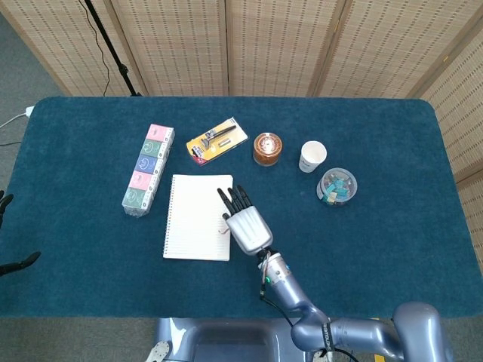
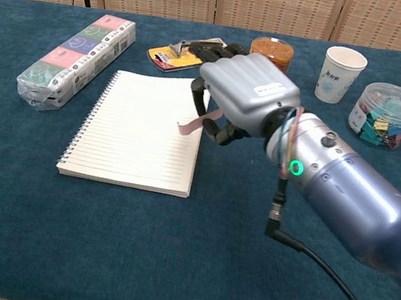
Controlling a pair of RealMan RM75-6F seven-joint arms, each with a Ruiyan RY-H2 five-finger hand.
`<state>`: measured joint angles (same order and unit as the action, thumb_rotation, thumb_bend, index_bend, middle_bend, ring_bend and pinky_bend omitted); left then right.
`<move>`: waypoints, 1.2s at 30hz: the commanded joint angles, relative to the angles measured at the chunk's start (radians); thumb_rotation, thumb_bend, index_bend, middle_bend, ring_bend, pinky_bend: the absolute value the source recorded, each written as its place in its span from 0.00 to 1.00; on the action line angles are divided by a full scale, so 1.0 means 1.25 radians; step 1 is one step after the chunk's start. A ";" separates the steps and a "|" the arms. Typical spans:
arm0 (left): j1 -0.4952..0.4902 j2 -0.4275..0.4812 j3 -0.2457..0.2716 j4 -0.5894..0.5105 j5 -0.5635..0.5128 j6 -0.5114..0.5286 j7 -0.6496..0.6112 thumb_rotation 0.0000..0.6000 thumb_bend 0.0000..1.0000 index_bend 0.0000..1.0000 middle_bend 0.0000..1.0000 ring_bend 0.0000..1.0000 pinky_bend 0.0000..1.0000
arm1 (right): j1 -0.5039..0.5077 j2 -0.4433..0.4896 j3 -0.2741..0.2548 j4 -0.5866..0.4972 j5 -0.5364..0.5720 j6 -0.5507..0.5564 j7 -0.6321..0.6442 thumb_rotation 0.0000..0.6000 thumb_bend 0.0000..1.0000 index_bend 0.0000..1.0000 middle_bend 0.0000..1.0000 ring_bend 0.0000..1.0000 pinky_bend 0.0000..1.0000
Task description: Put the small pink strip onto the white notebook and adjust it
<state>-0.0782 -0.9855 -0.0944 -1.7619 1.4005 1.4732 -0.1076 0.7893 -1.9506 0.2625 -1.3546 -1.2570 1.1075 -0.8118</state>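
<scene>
My right hand [image 2: 242, 94] [image 1: 245, 221] hovers over the right edge of the white spiral notebook [image 2: 138, 129] [image 1: 195, 217]. It pinches the small pink strip [image 2: 191, 123] between thumb and fingers, and the strip hangs just above the notebook's right side. In the head view the hand hides most of the strip. Only dark fingertips of my left hand [image 1: 13, 264] show at the far left edge of the head view, over the table's left side; their state is unclear.
A tissue pack [image 2: 79, 49] lies left of the notebook. A yellow razor card [image 2: 192, 53], a jar of rubber bands [image 2: 275, 48], a paper cup [image 2: 341, 75] and a tub of clips [image 2: 388, 115] line the back and right.
</scene>
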 commanded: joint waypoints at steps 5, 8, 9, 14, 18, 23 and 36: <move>-0.001 0.003 0.000 0.001 -0.002 -0.004 -0.006 1.00 0.00 0.00 0.00 0.00 0.00 | 0.067 -0.073 0.048 0.020 0.069 -0.035 -0.085 1.00 0.54 0.60 0.00 0.00 0.03; 0.000 0.006 0.001 0.002 -0.001 -0.005 -0.015 1.00 0.00 0.00 0.00 0.00 0.00 | 0.097 -0.109 0.061 0.052 0.092 -0.044 -0.117 1.00 0.54 0.60 0.00 0.00 0.03; 0.001 0.007 0.001 0.003 0.000 -0.005 -0.018 1.00 0.00 0.00 0.00 0.00 0.00 | 0.105 -0.118 0.064 0.063 0.098 -0.047 -0.125 1.00 0.55 0.60 0.00 0.00 0.03; 0.003 0.012 0.002 0.008 0.001 -0.005 -0.036 1.00 0.00 0.00 0.00 0.00 0.00 | 0.134 -0.148 0.078 0.113 0.120 -0.056 -0.133 1.00 0.55 0.61 0.00 0.00 0.03; 0.004 0.016 0.001 0.013 -0.001 -0.007 -0.051 1.00 0.00 0.00 0.00 0.00 0.00 | 0.152 -0.161 0.086 0.148 0.120 -0.057 -0.120 1.00 0.55 0.61 0.00 0.00 0.04; 0.003 0.017 0.001 0.014 -0.001 -0.011 -0.055 1.00 0.00 0.00 0.00 0.00 0.00 | 0.162 -0.167 0.087 0.170 0.123 -0.059 -0.109 1.00 0.55 0.49 0.00 0.00 0.04; 0.002 0.018 0.001 0.014 -0.002 -0.015 -0.058 1.00 0.00 0.00 0.00 0.00 0.00 | 0.145 -0.115 0.069 0.081 0.124 -0.041 -0.086 1.00 0.25 0.00 0.00 0.00 0.01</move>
<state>-0.0759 -0.9627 -0.0926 -1.7441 1.3978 1.4549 -0.1799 0.9779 -2.1124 0.3557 -1.2291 -1.0923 1.0397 -0.9169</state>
